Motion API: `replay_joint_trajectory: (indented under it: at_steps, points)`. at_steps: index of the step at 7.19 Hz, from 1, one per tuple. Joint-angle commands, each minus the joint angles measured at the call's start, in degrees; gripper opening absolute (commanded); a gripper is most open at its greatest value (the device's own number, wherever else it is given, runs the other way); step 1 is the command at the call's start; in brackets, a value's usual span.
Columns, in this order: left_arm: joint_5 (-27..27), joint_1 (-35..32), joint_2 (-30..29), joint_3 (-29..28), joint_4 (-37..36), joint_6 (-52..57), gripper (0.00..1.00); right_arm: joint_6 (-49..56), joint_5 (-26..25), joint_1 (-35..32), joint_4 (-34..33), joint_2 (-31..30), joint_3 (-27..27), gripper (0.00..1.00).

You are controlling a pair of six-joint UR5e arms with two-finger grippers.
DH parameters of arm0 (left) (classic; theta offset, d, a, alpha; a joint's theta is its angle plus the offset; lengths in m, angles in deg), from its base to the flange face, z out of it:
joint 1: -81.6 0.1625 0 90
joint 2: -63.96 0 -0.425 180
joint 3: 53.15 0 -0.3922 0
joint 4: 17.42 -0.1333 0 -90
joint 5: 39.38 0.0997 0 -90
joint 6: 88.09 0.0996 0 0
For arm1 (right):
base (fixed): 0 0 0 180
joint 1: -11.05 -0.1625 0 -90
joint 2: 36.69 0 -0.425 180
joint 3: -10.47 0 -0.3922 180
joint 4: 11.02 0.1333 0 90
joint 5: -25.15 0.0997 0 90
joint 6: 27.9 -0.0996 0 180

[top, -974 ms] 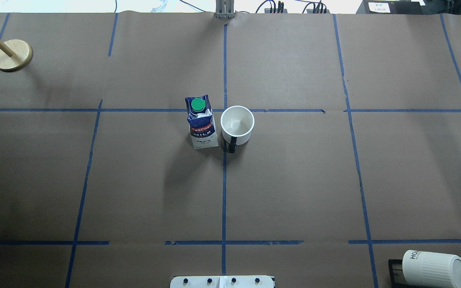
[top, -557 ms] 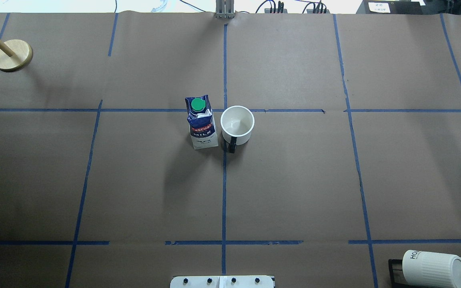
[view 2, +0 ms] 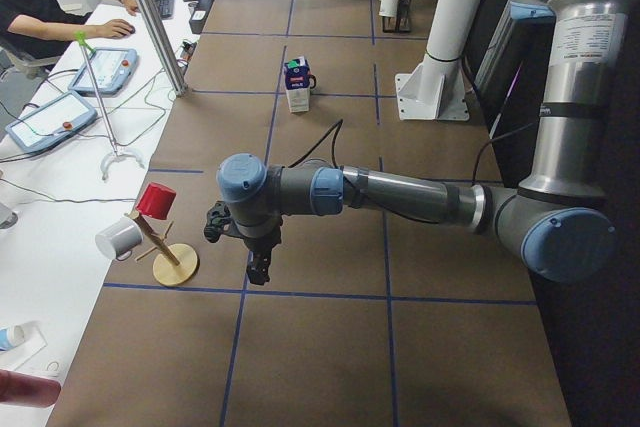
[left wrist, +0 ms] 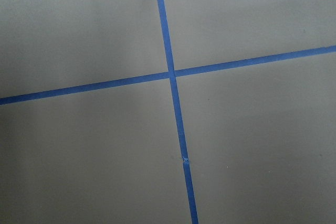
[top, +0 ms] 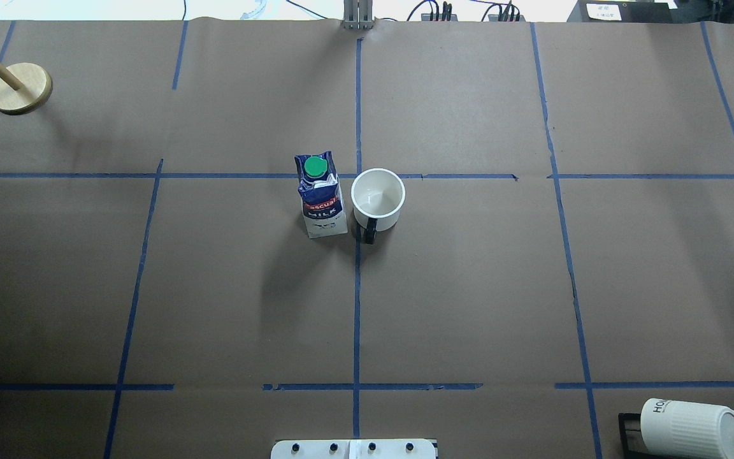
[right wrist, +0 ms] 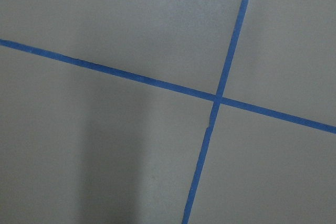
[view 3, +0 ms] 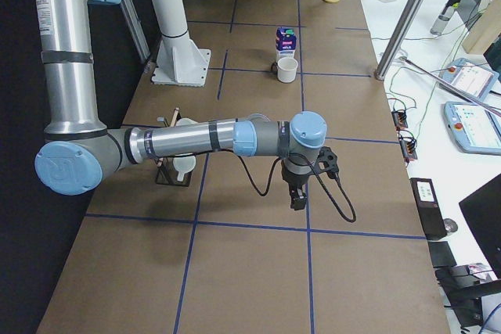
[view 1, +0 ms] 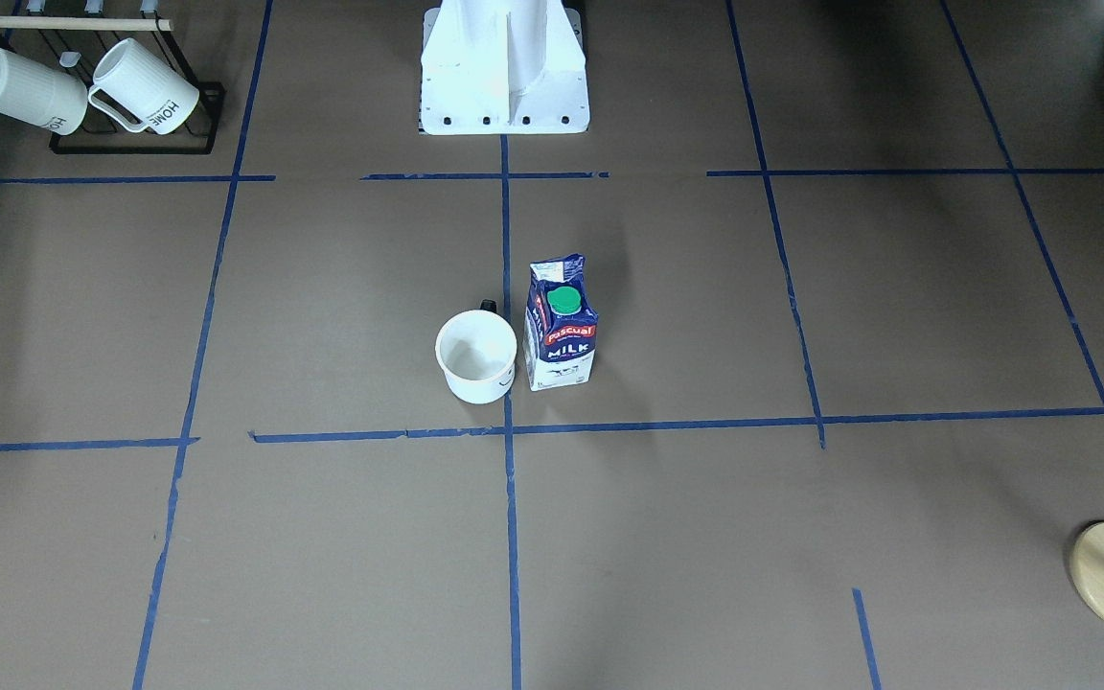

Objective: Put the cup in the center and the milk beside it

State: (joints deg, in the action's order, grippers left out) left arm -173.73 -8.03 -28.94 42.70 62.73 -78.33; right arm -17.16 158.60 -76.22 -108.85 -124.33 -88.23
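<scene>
The white cup [top: 378, 199] stands upright just beside the center tape crossing [top: 358, 176], its dark handle toward the robot; it also shows in the front view [view 1: 476, 356]. The navy and white milk carton [top: 321, 197] with its green cap stands upright close to the cup, on its left in the overhead view [view 1: 560, 331]. A narrow gap shows between them. Neither gripper is near them. The left gripper [view 2: 258, 269] and the right gripper [view 3: 298, 201] hang over bare taped paper at the table's ends; I cannot tell whether they are open or shut.
A black rack with two ribbed "HOME" mugs [view 1: 82, 91] stands near the robot's right side [top: 685, 427]. A wooden peg stand [top: 20, 88] is at the far left corner. The white robot base [view 1: 504, 77] is at the near middle edge.
</scene>
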Motion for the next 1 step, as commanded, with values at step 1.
replay_joint_trajectory:
  at_steps: [1]
  points:
    - [0.14, -0.02, 0.0, 0.39, 0.0, 0.0, 1.0, -0.01, 0.15, 0.0, 0.0, -0.16, -0.96, 1.0]
